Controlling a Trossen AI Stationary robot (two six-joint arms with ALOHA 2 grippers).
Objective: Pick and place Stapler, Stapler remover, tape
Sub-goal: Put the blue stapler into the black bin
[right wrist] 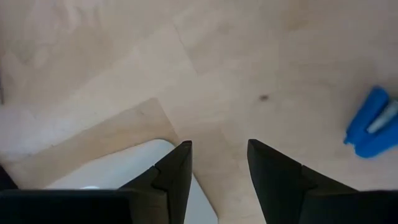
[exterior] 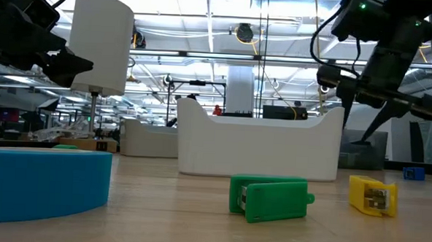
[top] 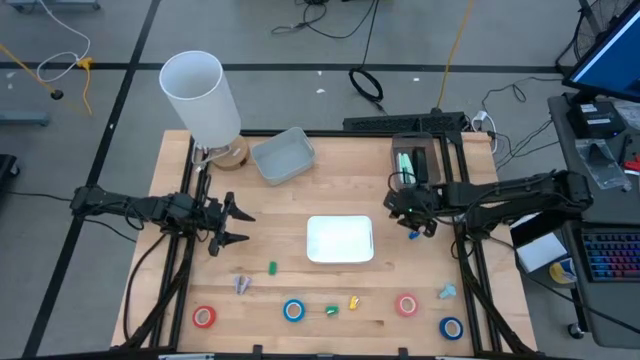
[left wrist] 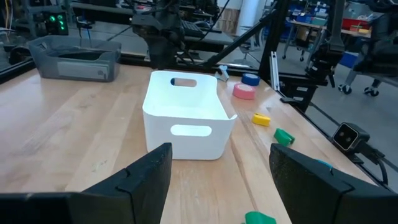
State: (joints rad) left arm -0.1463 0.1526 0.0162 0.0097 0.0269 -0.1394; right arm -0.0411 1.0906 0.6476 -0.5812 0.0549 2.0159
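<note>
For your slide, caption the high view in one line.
Two open hands, left and right, flank a white bin above scattered tape rolls.

table (top: 330, 200): wood | on it: white bin (top: 340, 240); grey tray (top: 283, 156); tape rolls (top: 293, 311); staplers (top: 332, 310)

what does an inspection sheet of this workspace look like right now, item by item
surface: wooden table, bare between items
job's things: red tape roll, blue tape roll, red tape roll and blue tape roll along the near edge; small green piece, yellow piece and blue piece loose; white bin at centre
clutter: grey tray, white cylinder
grippers: left tool open, empty; right tool open, empty, above the table beside the white bin
cables: loops on the floor beyond the table
surroundings: keyboard on a side desk
</note>
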